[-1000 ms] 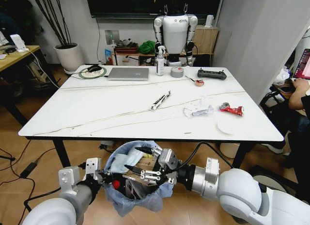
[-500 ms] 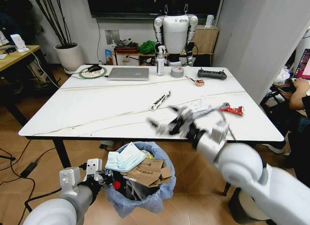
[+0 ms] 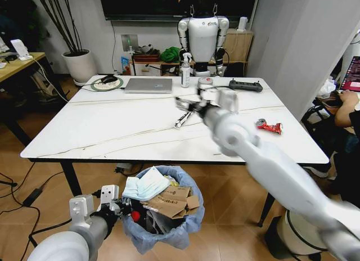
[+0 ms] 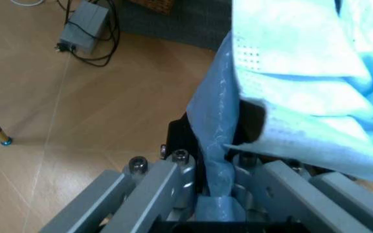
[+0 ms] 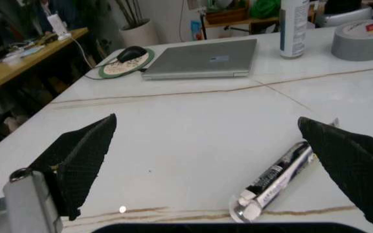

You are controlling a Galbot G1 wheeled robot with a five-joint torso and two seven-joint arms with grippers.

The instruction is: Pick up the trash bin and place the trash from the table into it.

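The trash bin [image 3: 163, 216], lined with a crinkly light-blue bag, hangs low in front of the table [image 3: 112, 126], holding cardboard and a light-blue face mask. My left gripper [image 3: 126, 209] is shut on its rim; the left wrist view shows the fingers [image 4: 167, 179] clamping the blue bag [image 4: 212, 121]. My right gripper [image 3: 188, 105] reaches out over the table, open, its dark pads [image 5: 83, 155] spread on either side of a long black-and-white packet [image 5: 274, 179] of trash [image 3: 185, 118]. A crushed red can [image 3: 269, 126] lies at the table's right.
At the table's far end are a grey laptop [image 5: 199, 58], a mouse on a round pad [image 5: 131, 54], a spray bottle [image 5: 295, 22], a grey tape roll [image 5: 361, 41] and a black controller [image 3: 246, 85]. A parked robot [image 3: 202, 36] stands behind. A person sits at the right edge.
My right arm has lifted out of the bin and swung forward over the table to the long packet. The bin and left gripper have stayed put.
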